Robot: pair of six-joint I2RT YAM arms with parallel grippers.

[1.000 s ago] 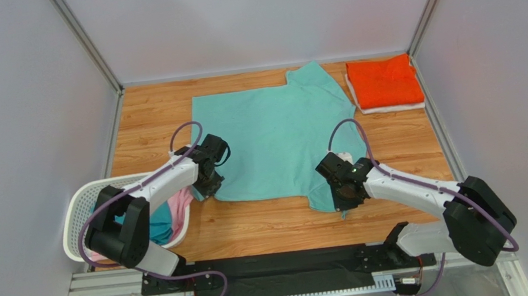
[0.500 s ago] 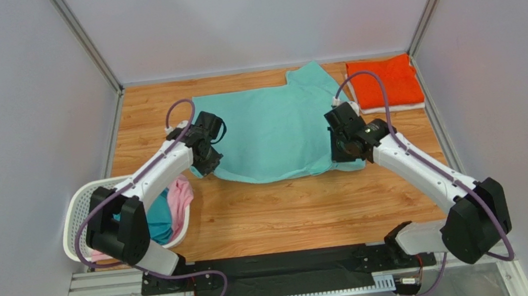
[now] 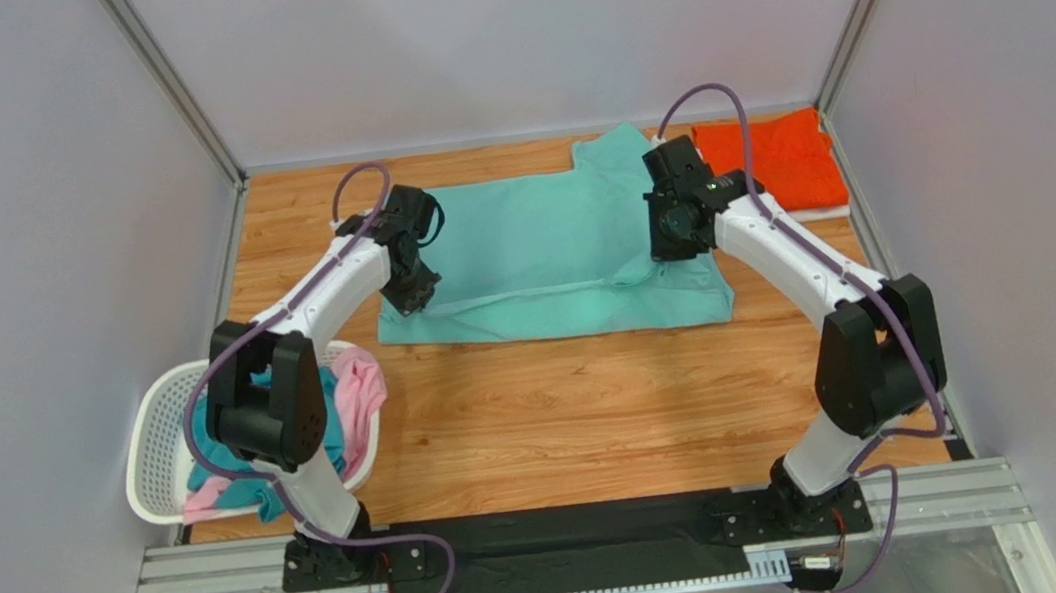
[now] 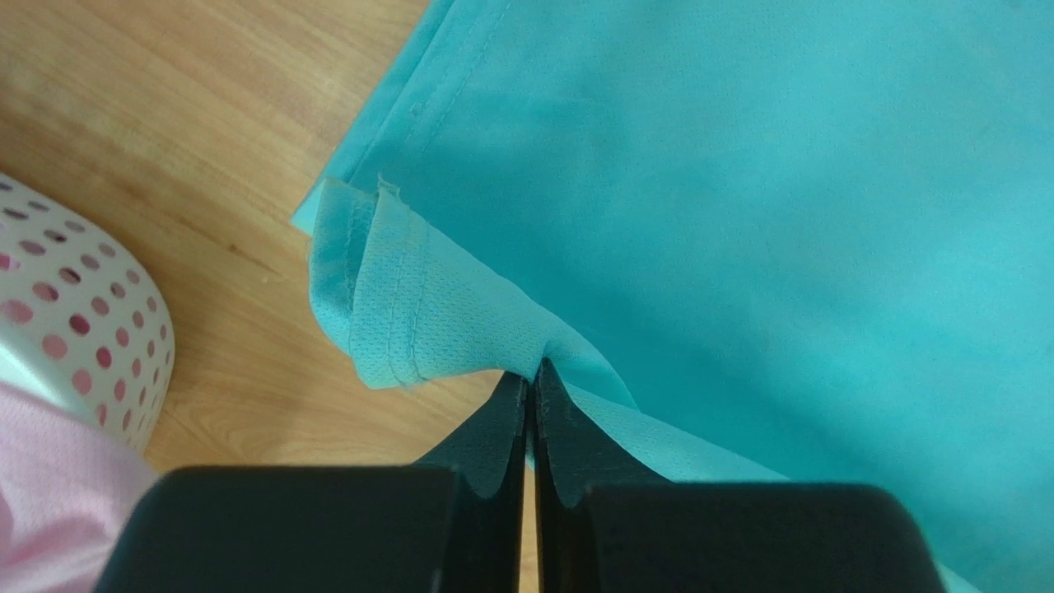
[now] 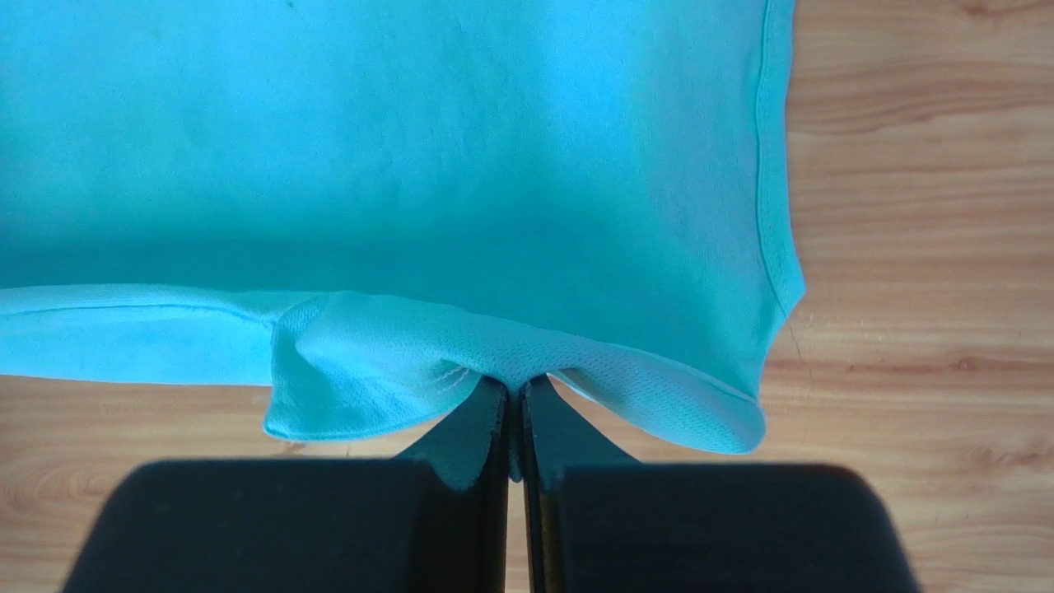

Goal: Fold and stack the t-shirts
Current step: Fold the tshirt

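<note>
The mint-teal t-shirt lies across the back half of the wooden table, its near part doubled over toward the back. My left gripper is shut on the shirt's left hem corner; in the left wrist view the gripper pinches a bunched hem of the teal cloth. My right gripper is shut on the hem on the right side; the right wrist view shows the gripper with a fold of the teal cloth caught between its tips. A folded orange t-shirt rests on a folded white one at the back right.
A white laundry basket stands at the near left, holding a pink shirt and a darker teal one. Grey walls close in the table on three sides. Bare wood stretches between the shirt and the arm bases.
Both grippers have carried the shirt's near hem away from the arm bases toward the back, folding the shirt over itself. The right arm now reaches near the orange shirt.
</note>
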